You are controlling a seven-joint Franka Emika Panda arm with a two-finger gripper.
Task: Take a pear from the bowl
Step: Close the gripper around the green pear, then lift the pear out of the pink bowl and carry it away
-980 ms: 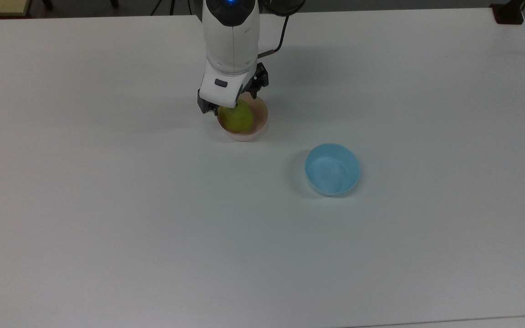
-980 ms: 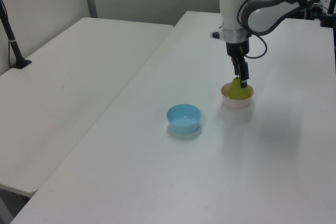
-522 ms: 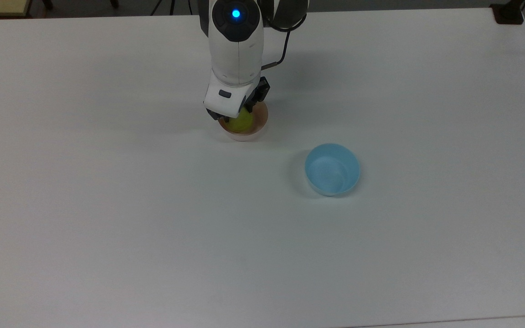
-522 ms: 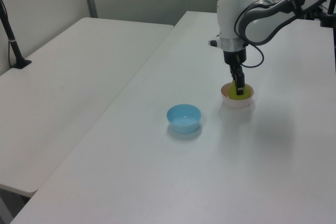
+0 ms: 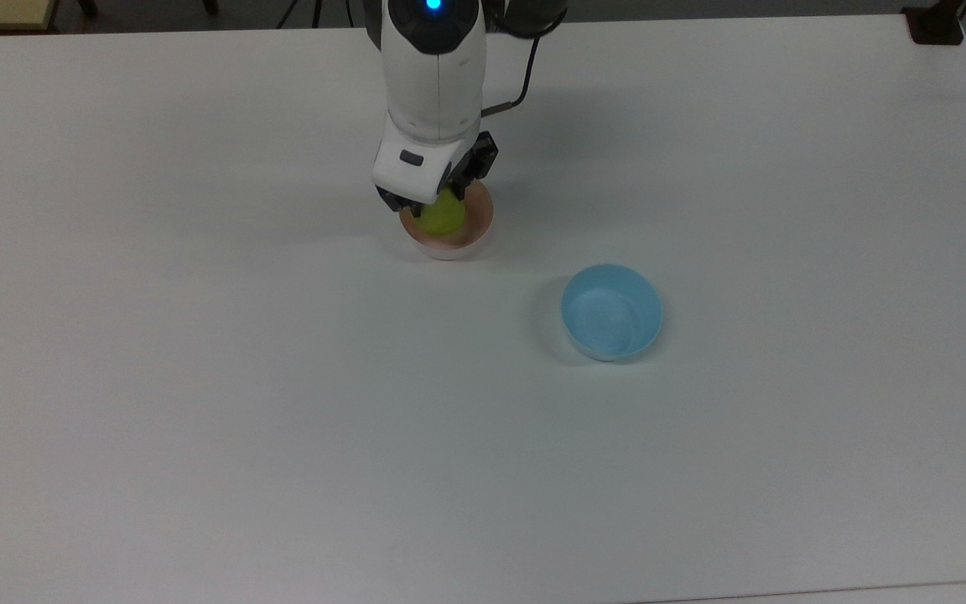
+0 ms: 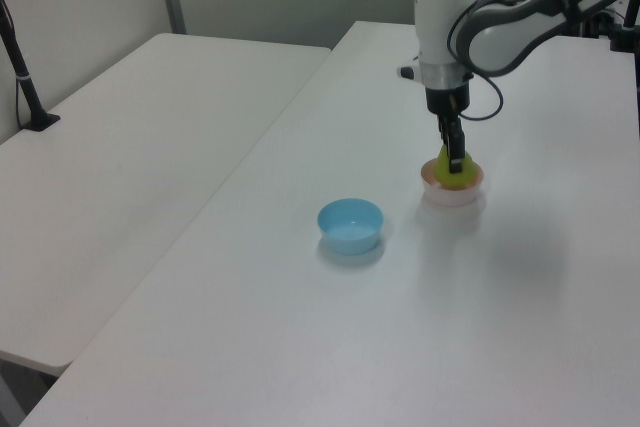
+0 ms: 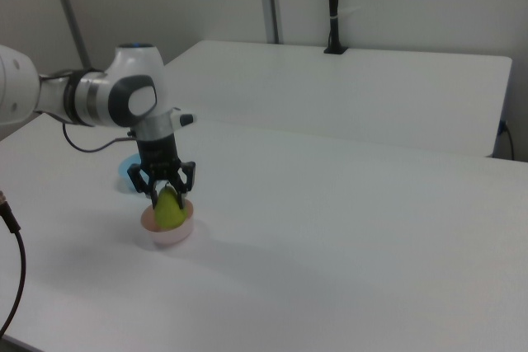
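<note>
White arm upright, hand (image 7: 167, 198) around pear (image 7: 169, 210)

Bright, even light; soft shadows, mild blur.

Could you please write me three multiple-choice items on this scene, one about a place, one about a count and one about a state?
1. Where is the pear?
A. In the pink bowl
B. In the blue bowl
C. On the bare table

2. How many bowls stand on the table?
A. One
B. Two
C. Three

3. How does the hand stand to the pear?
A. Far off over the blue bowl
B. Resting on the table beside it
C. Down at it, a finger on either side

Key:
1 A: the right view shows the pear sitting inside the pink bowl.
2 B: the top view shows one pink and one blue bowl.
3 C: the right view shows the fingers straddling the top of the pear.
</note>
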